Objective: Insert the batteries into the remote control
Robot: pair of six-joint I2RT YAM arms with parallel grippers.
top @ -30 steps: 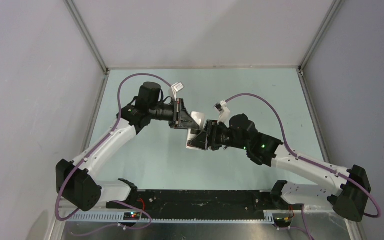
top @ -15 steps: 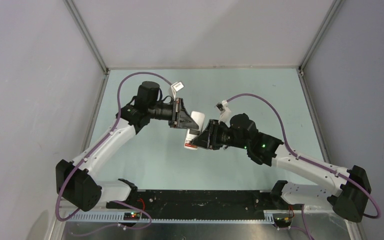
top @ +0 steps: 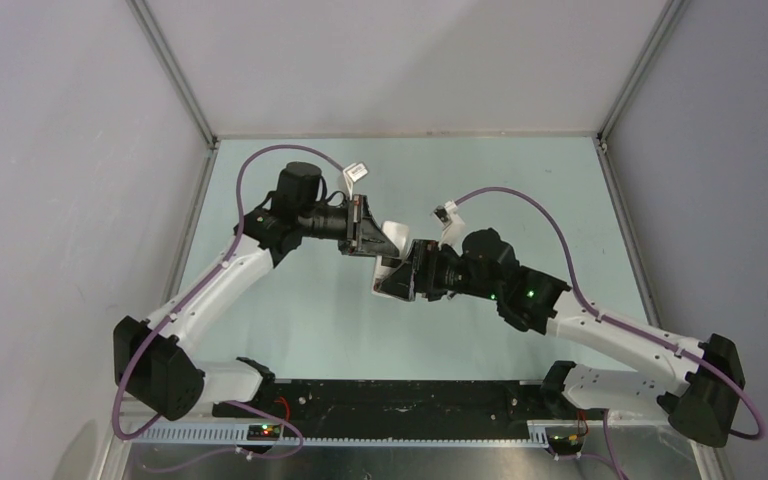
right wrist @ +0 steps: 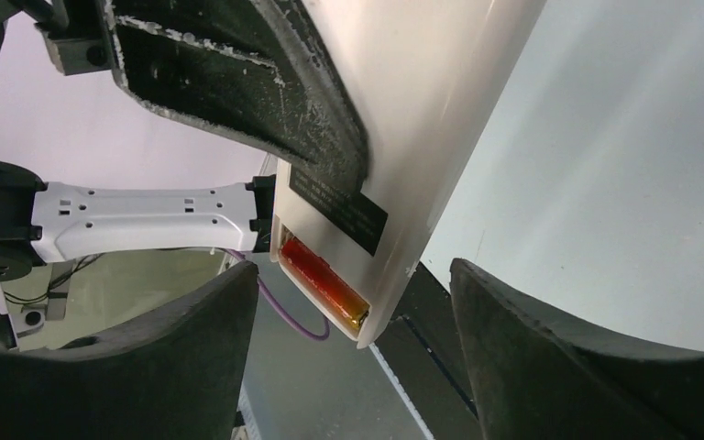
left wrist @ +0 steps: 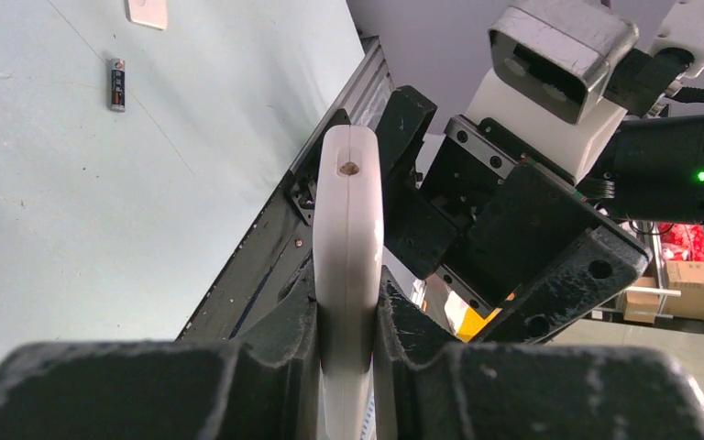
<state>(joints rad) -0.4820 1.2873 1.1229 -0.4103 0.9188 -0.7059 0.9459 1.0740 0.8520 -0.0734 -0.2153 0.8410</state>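
— Orange-red battery [right wrist: 323,273]?
— Seated in the remote control [left wrist: 349,211], held edge-on above the tabletop [left wrist: 73,202]; left pincer [left wrist: 346,307] clamped on it.
— Right pincer [right wrist: 353,284]?
— Open, jaws straddling the remote control's end. Dark battery [left wrist: 116,84] lies on tabletop.

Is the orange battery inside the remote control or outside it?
Inside: the orange battery lies in the uncovered slot at the end of the remote control.

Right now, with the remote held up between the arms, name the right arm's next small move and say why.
Probably draw the right gripper back from the remote control and head for the dark battery on the table. The orange battery is already seated in the remote, the right jaws are open and empty, and the left gripper clamps the remote.
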